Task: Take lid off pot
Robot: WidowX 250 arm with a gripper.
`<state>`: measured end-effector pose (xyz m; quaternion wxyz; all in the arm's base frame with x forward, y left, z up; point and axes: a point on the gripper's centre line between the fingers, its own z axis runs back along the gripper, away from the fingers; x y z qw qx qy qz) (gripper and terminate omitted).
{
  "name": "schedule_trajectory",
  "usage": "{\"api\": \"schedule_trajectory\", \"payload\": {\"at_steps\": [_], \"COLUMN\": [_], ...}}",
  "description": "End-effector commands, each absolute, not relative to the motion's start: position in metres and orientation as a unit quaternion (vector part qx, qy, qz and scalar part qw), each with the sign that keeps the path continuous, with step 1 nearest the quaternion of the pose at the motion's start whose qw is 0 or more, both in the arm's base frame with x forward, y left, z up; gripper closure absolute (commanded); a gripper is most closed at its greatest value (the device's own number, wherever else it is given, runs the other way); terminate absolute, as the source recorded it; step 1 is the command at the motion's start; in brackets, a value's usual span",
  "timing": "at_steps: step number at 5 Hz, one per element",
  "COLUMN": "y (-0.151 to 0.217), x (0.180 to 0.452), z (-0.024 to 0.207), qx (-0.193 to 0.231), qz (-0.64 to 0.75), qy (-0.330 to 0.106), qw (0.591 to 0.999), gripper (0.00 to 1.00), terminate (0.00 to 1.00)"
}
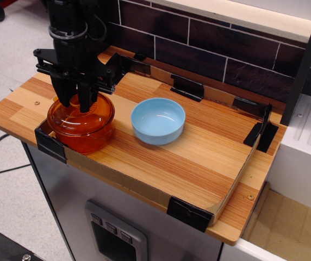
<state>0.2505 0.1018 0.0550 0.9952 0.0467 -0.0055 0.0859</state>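
Note:
The orange translucent pot (85, 138) stands at the front left corner of the wooden board. The domed orange lid (101, 111) rests on it. My black gripper (76, 101) comes straight down over the lid's middle. Its two fingers (64, 93) stand close together on either side of the small lighter orange knob, which shows only as a sliver between them. The jaws look shut on the knob. The lid still sits on the pot.
A light blue bowl (158, 120) stands just right of the pot. The wooden board (199, 157) has low cardboard walls with black corner brackets (50, 144). A dark brick wall (199, 49) runs behind. A white unit (308, 147) stands to the right.

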Motion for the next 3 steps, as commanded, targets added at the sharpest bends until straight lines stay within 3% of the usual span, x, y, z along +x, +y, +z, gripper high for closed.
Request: {"api": "schedule_trajectory", "payload": {"at_steps": [1, 2, 3], "y": [0.113, 0.118, 0.117], "x": [0.261, 0.274, 0.293], "z": [0.096, 0.121, 0.127], "qx": [0.029, 0.005, -0.001], "qz": [0.124, 0.153, 0.184], "qy": [-0.02, -0.039, -0.038], "qw": [0.992, 0.987, 0.982], "gripper": [1.0, 1.0, 1.0], "terminate": [0.0, 0.0, 0.0]}}
